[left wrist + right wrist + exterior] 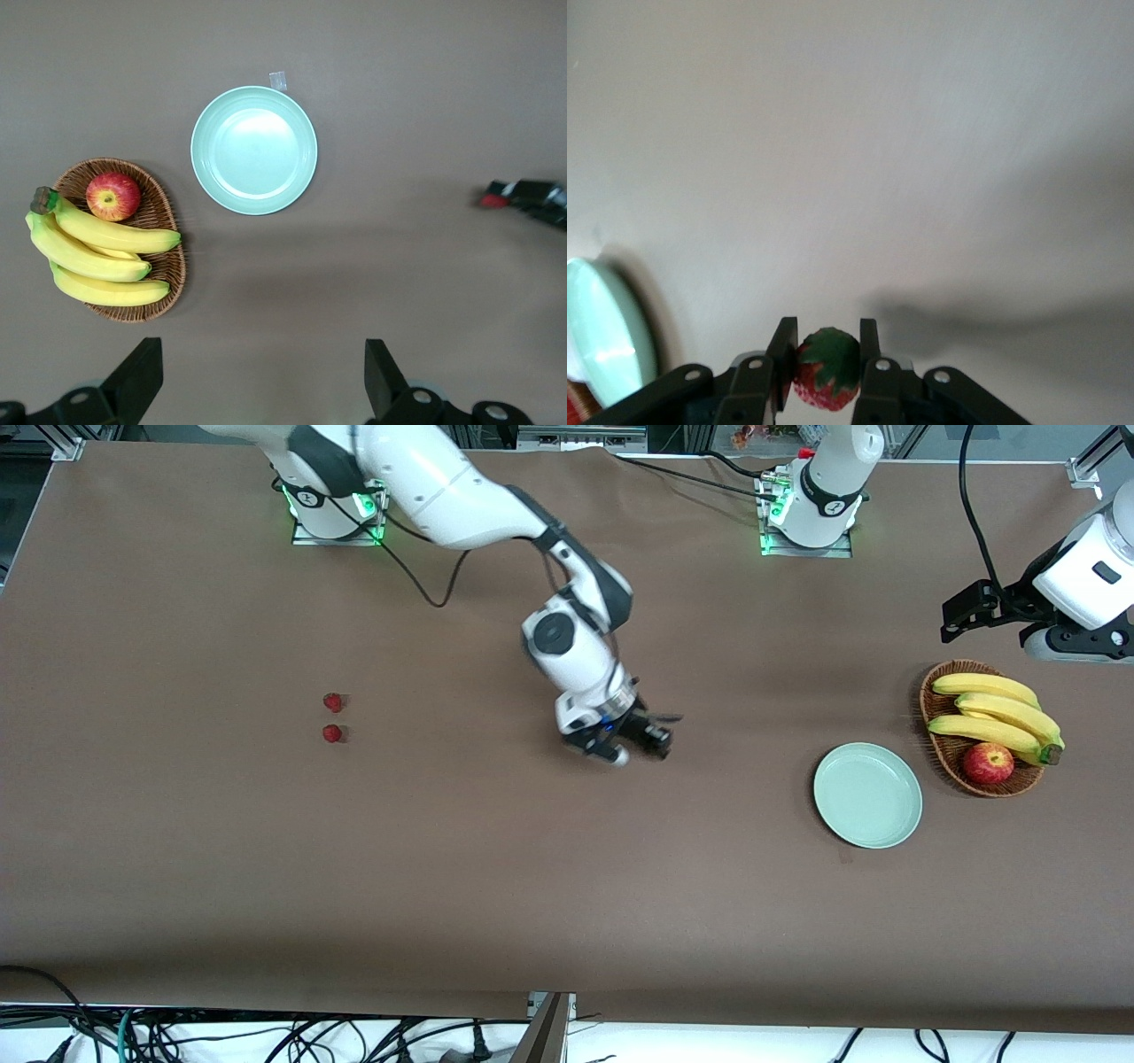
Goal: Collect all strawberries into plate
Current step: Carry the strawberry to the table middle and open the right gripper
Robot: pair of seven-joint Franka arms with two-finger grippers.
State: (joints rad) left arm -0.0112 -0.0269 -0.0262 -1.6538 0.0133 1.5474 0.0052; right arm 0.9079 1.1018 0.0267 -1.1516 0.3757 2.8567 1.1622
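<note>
In the front view, nearest us on the counter (443,886) lies the plate (867,794), still bare, beside the basket (937,757). Two strawberries (332,702) wait toward the right arm's end. The right gripper (651,740) hangs over mid-counter; we should carry it level until squarely above the plate. The left wrist view shows the left gripper (257,376) spread wide, waiting. The right wrist view shows a strawberry (827,368) pinched; we should lower it before letting go.
</note>
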